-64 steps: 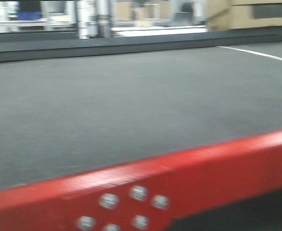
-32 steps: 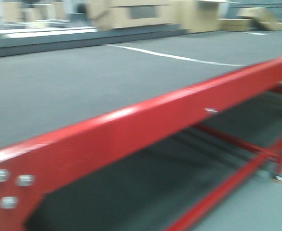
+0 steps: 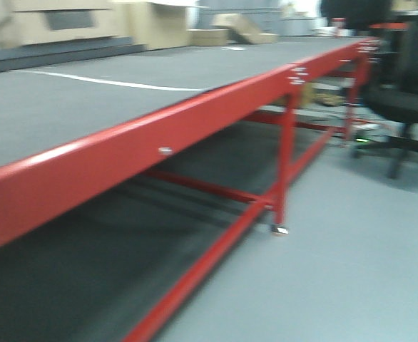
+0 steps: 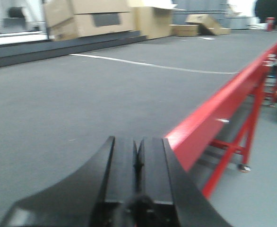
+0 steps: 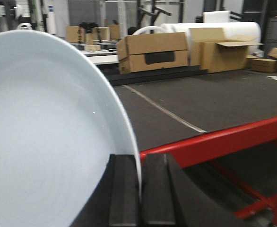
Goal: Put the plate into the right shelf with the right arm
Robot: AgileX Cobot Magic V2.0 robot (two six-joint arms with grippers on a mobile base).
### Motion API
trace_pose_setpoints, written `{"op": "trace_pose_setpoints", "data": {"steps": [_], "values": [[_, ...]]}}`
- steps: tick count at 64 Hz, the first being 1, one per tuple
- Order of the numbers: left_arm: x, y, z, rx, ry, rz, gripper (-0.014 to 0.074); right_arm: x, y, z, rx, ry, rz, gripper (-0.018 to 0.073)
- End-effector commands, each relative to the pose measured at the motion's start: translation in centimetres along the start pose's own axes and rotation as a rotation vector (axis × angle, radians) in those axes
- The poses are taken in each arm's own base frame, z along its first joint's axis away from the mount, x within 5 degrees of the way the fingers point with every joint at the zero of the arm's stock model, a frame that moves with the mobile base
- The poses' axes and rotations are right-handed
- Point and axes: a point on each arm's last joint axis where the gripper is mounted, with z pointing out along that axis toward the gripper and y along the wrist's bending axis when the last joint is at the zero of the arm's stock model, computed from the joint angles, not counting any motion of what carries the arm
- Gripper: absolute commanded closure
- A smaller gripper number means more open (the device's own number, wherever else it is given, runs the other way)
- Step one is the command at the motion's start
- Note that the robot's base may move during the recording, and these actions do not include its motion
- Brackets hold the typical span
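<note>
- Right wrist-mounted view gives you the clearest look: the right gripper (image 5: 139, 191) is clamped on the plate (image 5: 48, 132), with the rim pinched in the narrow slot between its two black fingers (image 5: 124, 194).
- You see the plate standing on edge, rising up and to the left of the fingers, so its white, shallow face fills the left half of the picture.
- Only the lower right part of the rim sits inside the grip. The rest of the plate is clear of the fingers and touches nothing else.
- Beyond the plate lies the grey-topped table (image 5: 214, 94), crossed by a thin white line (image 5: 162, 109), with its red rail (image 5: 214, 139) running just to the right of the gripper.
- Cardboard boxes (image 5: 152, 49) stand at the far side of the table, well apart from the plate.
- On the left wrist-mounted view your left gripper (image 4: 137, 172) has its fingers pressed flat together with nothing between them. It hangs over the grey table top, near the red rail.
- From the exterior front-facing view you get a blurred sweep along the red rail and its legs, with a black office chair (image 3: 409, 85) on the floor to the right.
</note>
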Motion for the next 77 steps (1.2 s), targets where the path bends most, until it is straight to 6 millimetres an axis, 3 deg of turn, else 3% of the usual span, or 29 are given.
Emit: {"op": "trace_pose_setpoints", "data": {"steps": [1, 36, 77], "values": [[-0.58, 0.19, -0.10, -0.023, -0.089, -0.005, 0.0643, -1.73, 0.26, -0.17, -0.023, -0.110, -0.019, 0.0504], [-0.62, -0.47, -0.12, 0.097, -0.095, -0.017, 0.0643, -1.73, 0.26, -0.17, -0.023, -0.110, -0.019, 0.0504], [-0.56, -0.48, -0.12, 0.099, -0.093, -0.017, 0.0643, -1.72, 0.25, -0.17, -0.023, -0.109, -0.019, 0.0504]]}}
